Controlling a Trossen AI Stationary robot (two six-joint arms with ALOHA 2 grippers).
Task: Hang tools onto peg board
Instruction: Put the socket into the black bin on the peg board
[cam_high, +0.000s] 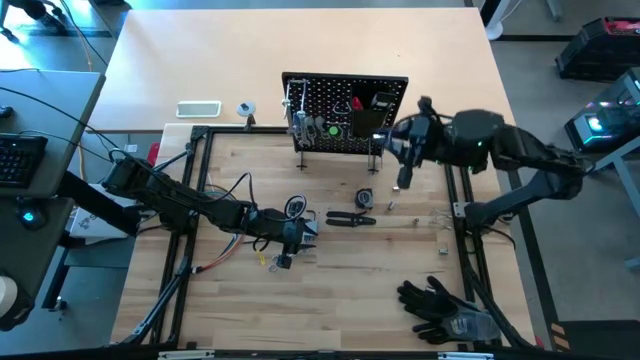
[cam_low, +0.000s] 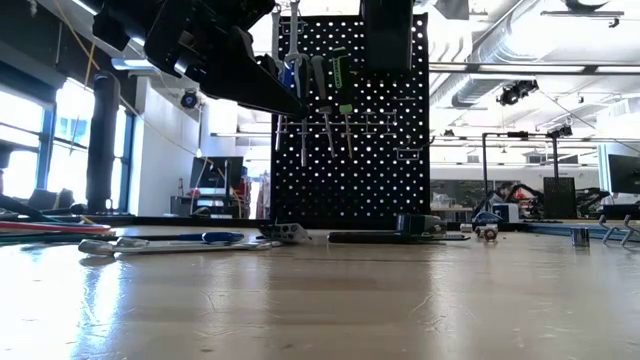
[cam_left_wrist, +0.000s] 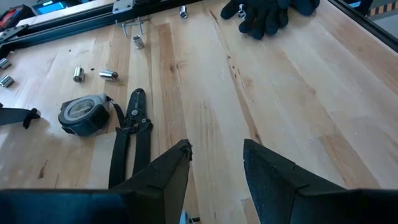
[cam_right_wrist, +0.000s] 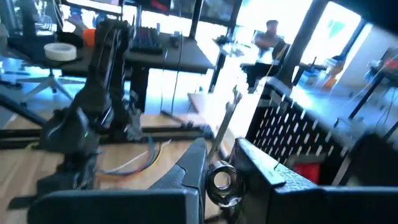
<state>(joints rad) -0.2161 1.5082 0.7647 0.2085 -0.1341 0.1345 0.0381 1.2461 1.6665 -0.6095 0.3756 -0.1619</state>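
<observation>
only the right wrist view shows it — right gripper (cam_right_wrist: 217, 168) clamps socket (cam_right_wrist: 222, 140).

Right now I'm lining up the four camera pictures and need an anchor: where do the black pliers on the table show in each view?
High view: black pliers lie flat at centre, in front of the peg board.
Low view: a dark flat shape at the board's foot may be them; cannot tell.
Left wrist view: pliers beside the tape measure.
Right wrist view: not in it.
Shared landmark: the peg board.

Upright black peg board (cam_high: 345, 112) holds several tools; black pliers (cam_high: 350, 218) lie flat before it.
</observation>
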